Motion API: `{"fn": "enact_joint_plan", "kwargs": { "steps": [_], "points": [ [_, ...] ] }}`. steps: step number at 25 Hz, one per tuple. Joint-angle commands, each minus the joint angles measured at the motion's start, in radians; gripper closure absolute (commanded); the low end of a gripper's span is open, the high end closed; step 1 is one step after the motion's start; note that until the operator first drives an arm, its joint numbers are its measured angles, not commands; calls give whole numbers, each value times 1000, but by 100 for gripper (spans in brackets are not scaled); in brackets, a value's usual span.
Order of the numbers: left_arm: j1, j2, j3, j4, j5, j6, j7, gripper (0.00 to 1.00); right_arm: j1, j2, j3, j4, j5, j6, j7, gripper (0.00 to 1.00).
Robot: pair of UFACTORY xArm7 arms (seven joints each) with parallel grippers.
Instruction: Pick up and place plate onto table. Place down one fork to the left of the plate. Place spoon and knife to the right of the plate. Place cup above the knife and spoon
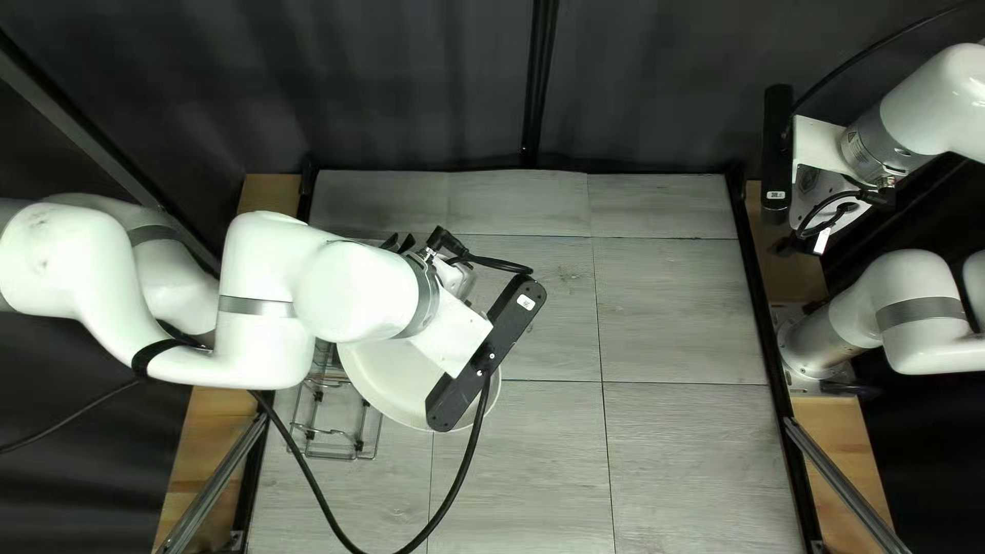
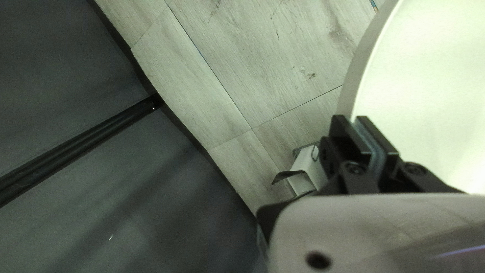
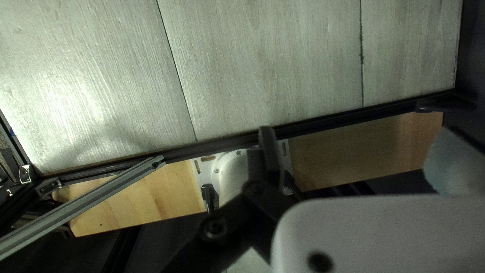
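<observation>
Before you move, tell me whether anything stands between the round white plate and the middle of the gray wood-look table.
Nothing visible stands between the plate and the middle of the table. The metal wire rack lies on the other side, further left in the top left view.

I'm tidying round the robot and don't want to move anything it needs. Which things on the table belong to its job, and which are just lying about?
Part of the job:
- plate

Not named in the job:
- wire rack
- metal piece near the plate, its use unclear

I can't make out any fork, knife, spoon or cup.
</observation>
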State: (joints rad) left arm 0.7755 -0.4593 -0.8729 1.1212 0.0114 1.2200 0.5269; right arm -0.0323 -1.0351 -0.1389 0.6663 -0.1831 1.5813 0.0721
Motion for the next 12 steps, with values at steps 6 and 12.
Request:
{"fn": "enact_joint_plan", "kwargs": {
  "steps": [6, 12],
  "points": [
    [74, 170, 10, -44, -137, -209, -144, 100, 0, 0, 0, 0, 0, 0, 0, 0],
    [77, 182, 15, -54, -149, -222, -145, 100, 0, 0, 0, 0, 0, 0, 0, 0]
  ]
}}
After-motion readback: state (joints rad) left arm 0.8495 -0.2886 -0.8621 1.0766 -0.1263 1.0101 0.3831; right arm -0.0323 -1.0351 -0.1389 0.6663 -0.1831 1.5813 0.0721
